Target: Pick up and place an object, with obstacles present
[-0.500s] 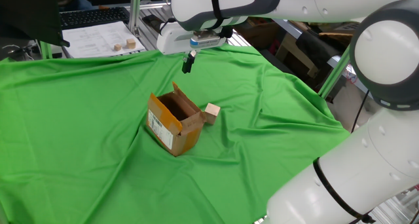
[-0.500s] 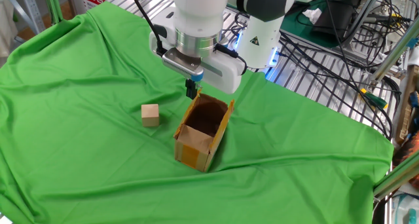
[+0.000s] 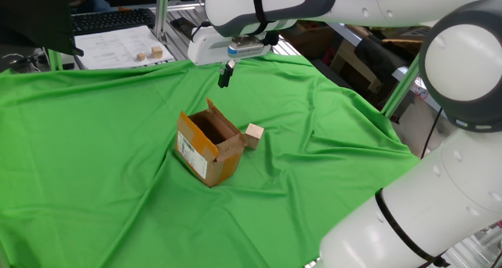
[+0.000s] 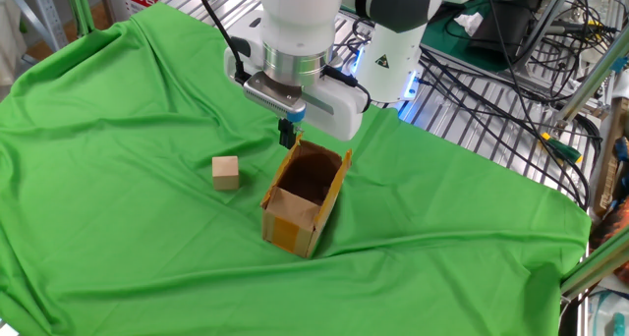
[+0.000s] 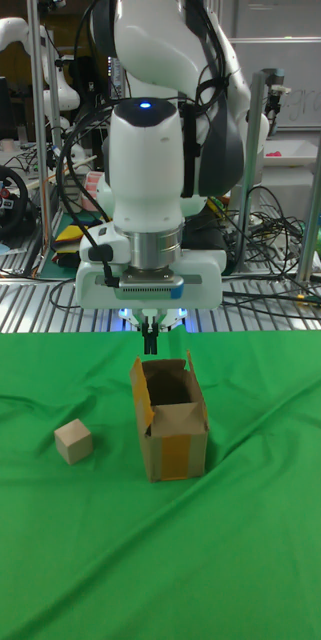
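The object, a small light-tan wooden cube (image 3: 253, 134) (image 4: 225, 172) (image 5: 74, 441), rests on the green cloth beside the obstacle. That obstacle is a brown cardboard box (image 3: 205, 149) (image 4: 305, 200) (image 5: 172, 420) with raised flaps and a white label on one side. The cube sits close to one box wall in one fixed view, and a short gap shows in the other views. My gripper (image 3: 225, 74) (image 4: 287, 135) (image 5: 151, 338) hangs above the cloth just behind the box's back rim, pointing down. Its fingers are shut with nothing between them, and it is well apart from the cube.
A wrinkled green cloth (image 3: 94, 143) covers the table. Behind it are a sheet of paper with small wooden blocks (image 3: 149, 53), a keyboard (image 3: 110, 19), metal wire shelving (image 4: 472, 120) and loose cables (image 4: 550, 31). Green frame posts (image 3: 161, 9) stand at the table's edges.
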You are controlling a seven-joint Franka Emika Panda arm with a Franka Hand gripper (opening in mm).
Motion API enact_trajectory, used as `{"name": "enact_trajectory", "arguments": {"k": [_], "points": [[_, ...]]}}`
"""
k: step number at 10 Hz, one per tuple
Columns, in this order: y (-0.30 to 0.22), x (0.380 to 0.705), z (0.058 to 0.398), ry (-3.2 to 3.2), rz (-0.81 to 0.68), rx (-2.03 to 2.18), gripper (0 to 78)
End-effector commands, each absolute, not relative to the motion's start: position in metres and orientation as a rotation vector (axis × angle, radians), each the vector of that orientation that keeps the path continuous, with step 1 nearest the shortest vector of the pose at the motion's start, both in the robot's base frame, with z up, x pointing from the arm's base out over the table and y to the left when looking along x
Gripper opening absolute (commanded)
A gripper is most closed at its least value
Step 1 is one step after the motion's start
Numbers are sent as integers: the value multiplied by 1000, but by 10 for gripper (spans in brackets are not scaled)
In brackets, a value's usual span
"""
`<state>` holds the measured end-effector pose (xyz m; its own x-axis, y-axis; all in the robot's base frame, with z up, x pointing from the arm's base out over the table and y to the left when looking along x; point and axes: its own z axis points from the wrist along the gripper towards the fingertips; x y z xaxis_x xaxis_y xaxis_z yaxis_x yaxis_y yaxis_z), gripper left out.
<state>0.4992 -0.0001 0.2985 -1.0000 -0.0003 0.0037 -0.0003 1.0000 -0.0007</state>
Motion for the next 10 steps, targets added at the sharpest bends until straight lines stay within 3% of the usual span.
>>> {"name": "enact_trajectory", "arguments": {"k": [1,2,10], "points": [[0,499,299,-3050,-235,-312,0],[0,499,299,-3059,-172,-302,0],[-8,503,299,-3065,-171,-268,0]]}}
